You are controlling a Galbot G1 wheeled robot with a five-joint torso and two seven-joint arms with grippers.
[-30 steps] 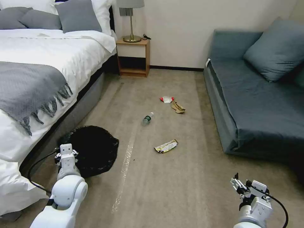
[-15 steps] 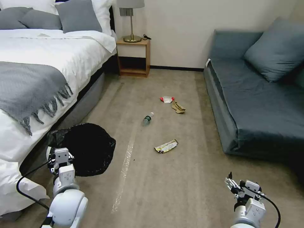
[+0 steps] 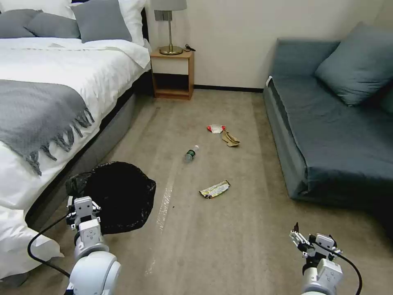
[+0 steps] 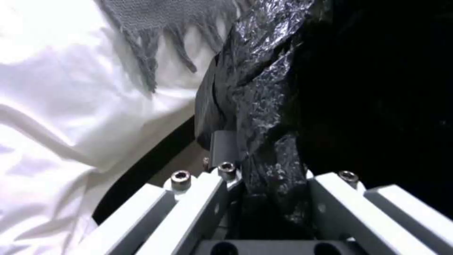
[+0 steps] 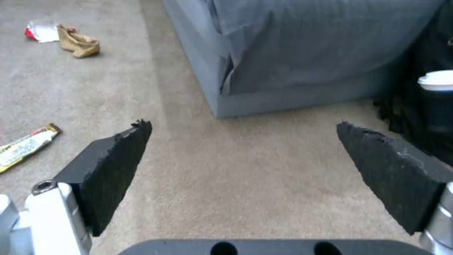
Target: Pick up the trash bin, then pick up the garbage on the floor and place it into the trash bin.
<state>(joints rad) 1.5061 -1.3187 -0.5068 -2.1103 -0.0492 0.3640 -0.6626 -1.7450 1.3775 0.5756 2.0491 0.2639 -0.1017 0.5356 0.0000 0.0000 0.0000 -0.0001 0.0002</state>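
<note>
Your left end effector [image 3: 83,205] sits well above the floor beside the bed [image 3: 49,94], closed on the near rim of the trash bin [image 3: 118,194]. In the left wrist view its fingers [image 4: 222,145] pinch a fold of the crinkled black bag [image 4: 264,106] over that rim, and it is hard to tell how much of the hard rim lies under the plastic. Judge the grip as thin: if you are clamped on bag alone, the liner may slide off as you lift. Raise slowly, keep the bin's mouth facing up, and watch for the bag stretching without the bin following. Keep it away from the grey fringed throw [image 4: 155,39] and the white bedding [image 4: 70,117] hanging just beside it, since the fringe could snag.

Your right end effector [image 3: 305,241] hangs above bare carpet, its jaws spread wide and holding nothing; the black pads [image 5: 118,163] stand well apart in the right wrist view. The sofa [image 3: 327,135] corner is near on that side.

Beyond, the garbage lies on the floor between bed and sofa: nearest the yellow-silver wrapper [image 3: 214,189], then the bottle [image 3: 190,153], and farthest the red-and-white packet [image 3: 215,128] touching the tan scrap [image 3: 230,139]. Carry the bin close to the wrapper first, so each drop is short.
</note>
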